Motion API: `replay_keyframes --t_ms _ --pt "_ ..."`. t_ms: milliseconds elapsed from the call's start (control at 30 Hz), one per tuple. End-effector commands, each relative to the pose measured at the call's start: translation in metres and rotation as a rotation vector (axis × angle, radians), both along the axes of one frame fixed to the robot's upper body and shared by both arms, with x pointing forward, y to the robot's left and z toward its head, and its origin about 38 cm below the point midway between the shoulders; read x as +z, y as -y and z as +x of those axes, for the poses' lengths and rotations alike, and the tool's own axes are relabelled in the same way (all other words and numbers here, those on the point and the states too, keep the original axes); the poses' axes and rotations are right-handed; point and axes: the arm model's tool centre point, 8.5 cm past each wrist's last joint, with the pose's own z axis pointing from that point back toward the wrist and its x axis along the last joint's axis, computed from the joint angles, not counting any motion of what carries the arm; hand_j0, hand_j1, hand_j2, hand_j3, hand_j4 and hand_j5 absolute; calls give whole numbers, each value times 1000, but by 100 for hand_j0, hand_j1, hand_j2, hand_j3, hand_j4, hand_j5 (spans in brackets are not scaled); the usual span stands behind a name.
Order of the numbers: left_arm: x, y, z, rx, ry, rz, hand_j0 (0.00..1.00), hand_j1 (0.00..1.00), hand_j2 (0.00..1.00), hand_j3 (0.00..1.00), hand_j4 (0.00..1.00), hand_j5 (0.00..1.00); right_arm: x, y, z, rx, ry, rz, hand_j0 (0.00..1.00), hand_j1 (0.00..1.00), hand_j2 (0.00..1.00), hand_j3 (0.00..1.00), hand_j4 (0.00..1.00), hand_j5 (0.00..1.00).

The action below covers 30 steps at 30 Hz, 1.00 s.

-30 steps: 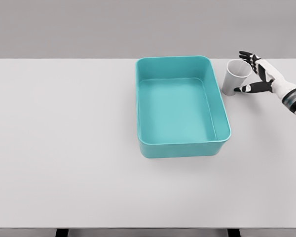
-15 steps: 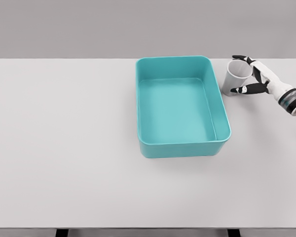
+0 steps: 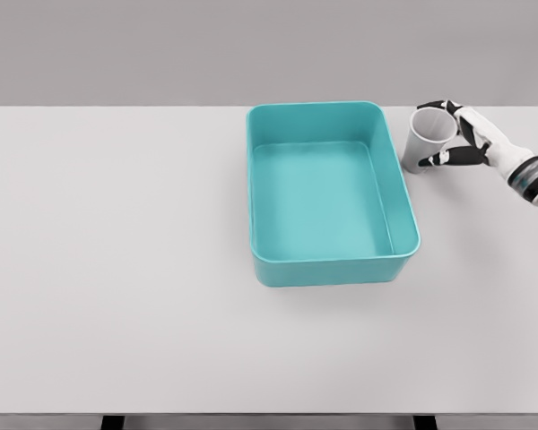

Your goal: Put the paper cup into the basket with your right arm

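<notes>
1. the paper cup [image 3: 426, 139] stands upright on the bench [image 3: 117, 269], just right of the basket [image 3: 403, 193].
2. the right hand [image 3: 466, 143] flanks the cup's right side, its fingers [image 3: 444, 159] curling around it, grip not clearly complete.

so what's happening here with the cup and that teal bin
The robot's right hand is wrapped around a white paper cup that stands on the white table, just right of the teal basket. Its fingers curl over the rim, the thumb lies low on the cup's side. The cup is not lifted yet and the basket is empty. The left arm is out of view.
</notes>
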Motion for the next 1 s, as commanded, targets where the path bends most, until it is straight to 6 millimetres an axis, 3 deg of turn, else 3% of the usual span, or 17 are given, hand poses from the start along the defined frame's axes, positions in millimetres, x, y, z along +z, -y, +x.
replay_keyframes --t_ms 0,67,133,433,667,833,967 --pt "0 0 0 0 0 0 100 100 100 100 100 100 3 1 1 -3 8 7 65 65 65 65 65 65" --pt "0 0 0 0 0 0 100 100 100 100 100 100 3 1 1 -3 10 7 64 64 64 64 64 64" --pt "0 0 0 0 0 0 100 100 100 100 100 100 8 0 2 19 14 0 58 58 58 58 58 58" --pt "0 0 0 0 0 0 100 100 100 100 100 100 31 3 6 29 82 -22 59 59 59 59 59 59" --pt "0 0 0 0 0 0 100 100 100 100 100 100 75 8 10 58 203 -80 60 60 60 60 60 60" --pt "0 0 0 0 0 0 100 100 100 100 100 100 105 -17 9 135 318 -120 61 61 61 61 61 61" --pt "0 0 0 0 0 0 100 100 100 100 100 100 132 -43 -7 221 445 -172 61 61 61 61 61 61"
